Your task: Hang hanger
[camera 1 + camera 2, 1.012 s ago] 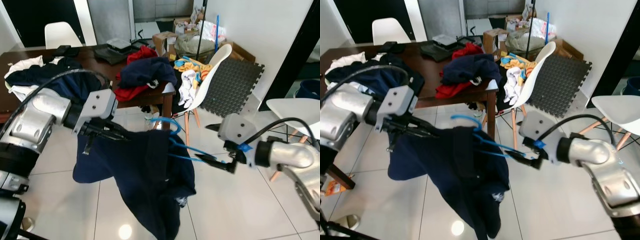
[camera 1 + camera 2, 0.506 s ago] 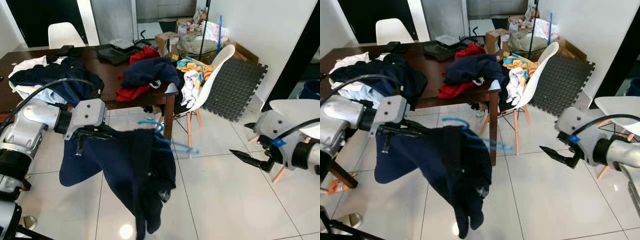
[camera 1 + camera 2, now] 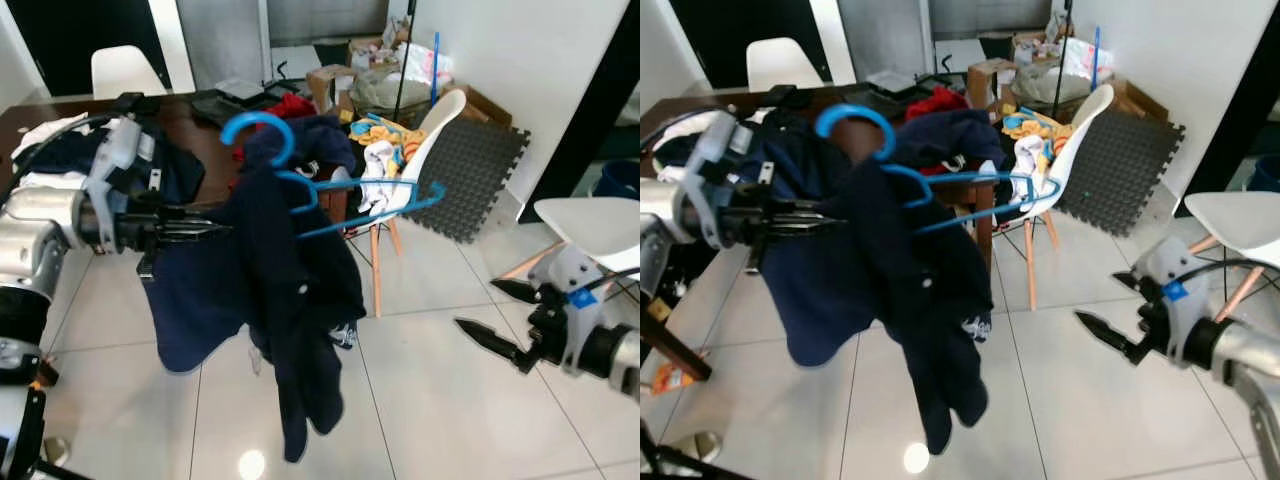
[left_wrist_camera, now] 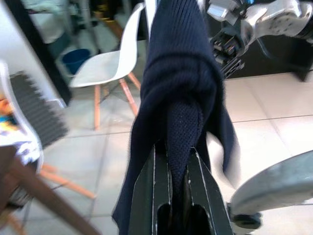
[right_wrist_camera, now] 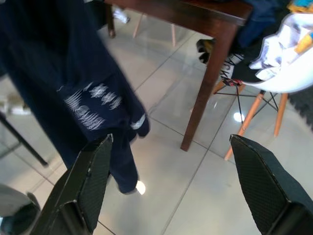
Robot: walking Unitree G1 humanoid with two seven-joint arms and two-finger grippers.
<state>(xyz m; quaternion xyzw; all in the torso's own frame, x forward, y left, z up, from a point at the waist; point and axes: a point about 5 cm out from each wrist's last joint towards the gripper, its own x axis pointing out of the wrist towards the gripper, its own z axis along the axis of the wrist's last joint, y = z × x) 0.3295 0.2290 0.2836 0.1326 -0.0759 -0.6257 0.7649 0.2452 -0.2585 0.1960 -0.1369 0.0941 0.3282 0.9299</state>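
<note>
A navy sweater point(image 3: 270, 290) hangs from my left gripper, only partly on a blue plastic hanger point(image 3: 330, 185), whose hook point(image 3: 250, 125) stands upright above it. My left gripper point(image 3: 195, 228) is held out at chest height, to the left of the garment. It is shut on a fold of the sweater, and in the left wrist view its fingers point(image 4: 146, 196) pinch the knit fabric. My right gripper point(image 3: 500, 318) is low on the right, apart from the hanger. It is open with nothing between its fingers point(image 5: 93, 176).
Behind the sweater stands a dark wooden table point(image 3: 985, 240) piled with clothes. A white chair point(image 3: 430, 140) draped with laundry and a grey foam mat point(image 3: 470, 175) are behind it. Another white chair point(image 3: 590, 220) is at my right. The floor is white tile.
My right gripper has let go of the hanger and drawn back low to the right. The left arm has raised the sweater, so the hanger now rides high with its hook up.
</note>
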